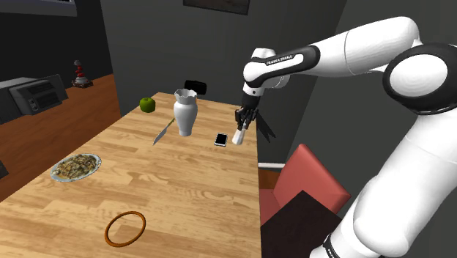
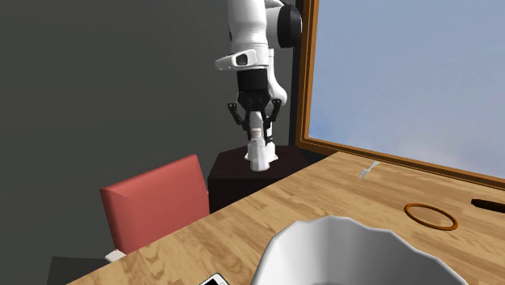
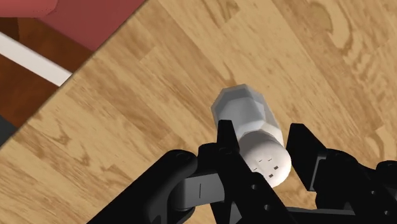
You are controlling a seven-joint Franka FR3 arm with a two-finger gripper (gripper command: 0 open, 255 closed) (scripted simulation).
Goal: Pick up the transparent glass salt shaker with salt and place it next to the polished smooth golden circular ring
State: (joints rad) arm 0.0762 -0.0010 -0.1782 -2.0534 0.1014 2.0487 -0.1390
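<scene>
My gripper (image 1: 244,122) is shut on a pale, faceted salt shaker (image 1: 238,136) and holds it by the cap end. The shaker (image 2: 260,153) hangs slightly tilted just above the wooden table (image 1: 190,190), near the edge by the red chair. In the wrist view both black fingers clasp the shaker (image 3: 245,114), with my gripper (image 3: 262,137) around its holed cap. The golden ring (image 1: 125,228) lies flat on the table at the near end in the shoulder view, far from the shaker. The ring (image 2: 430,215) shows at the second exterior view's right.
A white vase (image 1: 185,111), a phone (image 1: 220,139), a knife (image 1: 162,133), a green apple (image 1: 148,105) and a plate of food (image 1: 75,167) are on the table. A red chair (image 1: 307,179) stands by the table's edge below the gripper.
</scene>
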